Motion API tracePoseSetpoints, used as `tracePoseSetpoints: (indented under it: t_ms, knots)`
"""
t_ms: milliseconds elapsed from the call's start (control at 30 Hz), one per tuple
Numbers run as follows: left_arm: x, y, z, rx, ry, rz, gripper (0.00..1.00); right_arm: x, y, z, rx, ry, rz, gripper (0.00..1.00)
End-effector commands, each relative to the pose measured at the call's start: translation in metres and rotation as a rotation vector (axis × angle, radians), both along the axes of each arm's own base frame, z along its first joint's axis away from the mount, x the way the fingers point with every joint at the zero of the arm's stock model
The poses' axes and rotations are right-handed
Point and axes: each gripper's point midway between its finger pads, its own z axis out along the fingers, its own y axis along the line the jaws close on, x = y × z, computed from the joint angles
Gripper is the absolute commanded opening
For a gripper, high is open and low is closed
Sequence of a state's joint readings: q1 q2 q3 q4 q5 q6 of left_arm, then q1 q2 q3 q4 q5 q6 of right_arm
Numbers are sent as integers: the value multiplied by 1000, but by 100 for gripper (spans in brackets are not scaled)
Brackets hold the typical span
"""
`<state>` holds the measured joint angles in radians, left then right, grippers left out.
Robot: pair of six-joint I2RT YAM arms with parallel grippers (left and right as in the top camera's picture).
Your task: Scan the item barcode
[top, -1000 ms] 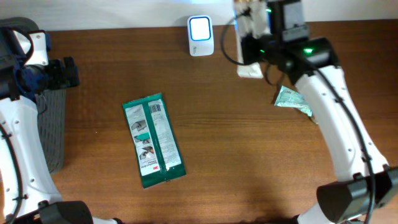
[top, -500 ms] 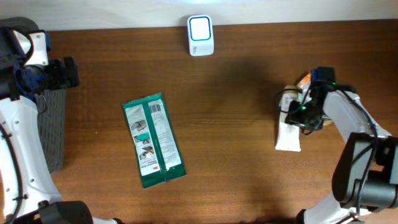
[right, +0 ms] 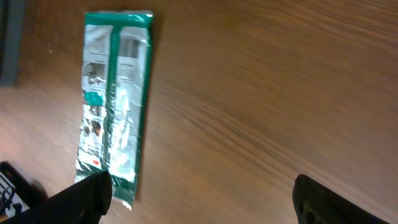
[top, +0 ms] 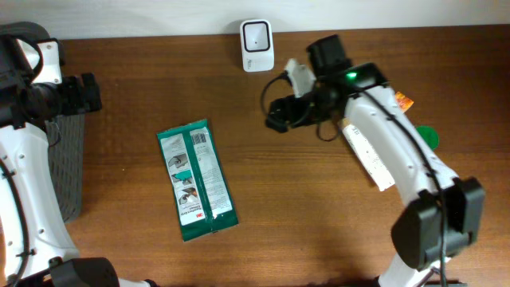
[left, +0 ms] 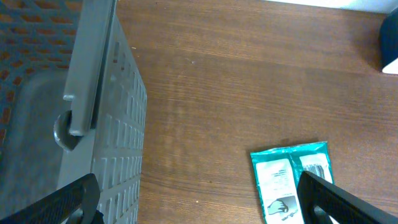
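The green packet (top: 197,181) lies flat on the wooden table (top: 303,207), printed face up. In the overhead view its long side runs from about 11 to 5 o'clock. A small striped patch near its far end is probably the barcode (top: 201,140), but it is too small to be sure. The white scanner (top: 256,45) stands at the 12 o'clock edge, well apart from the packet. The right gripper (top: 279,112) hangs over bare wood at about 5 o'clock from the scanner, jaws spread wide, holding nothing. The packet is at 8 o'clock from it. The left gripper (top: 86,93) — also wide and empty — is near the grey basket (top: 68,171) at the 9 o'clock edge.
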<state>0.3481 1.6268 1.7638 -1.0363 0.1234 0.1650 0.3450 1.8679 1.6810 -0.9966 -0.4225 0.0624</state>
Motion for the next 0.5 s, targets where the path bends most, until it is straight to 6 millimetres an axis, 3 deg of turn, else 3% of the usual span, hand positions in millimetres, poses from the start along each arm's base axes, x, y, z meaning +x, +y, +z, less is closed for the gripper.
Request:
tracePoseSetpoints:
  t_ms: [0,67,133,267,367,467]
  knots:
    - [-1,0,7,14,-17,-8,99,-8,49,-29,33,94,-12,85]
    - [-1,0,7,14,-17,-8,99,-13,83,-44,72,121,12,80]
    - [-1,0,7,14,-17,-8,99,-19,101,-62,65,141,38,74]
    - [-1,0,7,14,-17,-8,99,-43,138,-110,89,277,85,53]
    - [-1,0,7,14,-17,-8,99,-54,157,-134,102,310,121,52]
    - [-1,0,7,14,-17,-8,99,-60,164,-161,66,318,135,52]
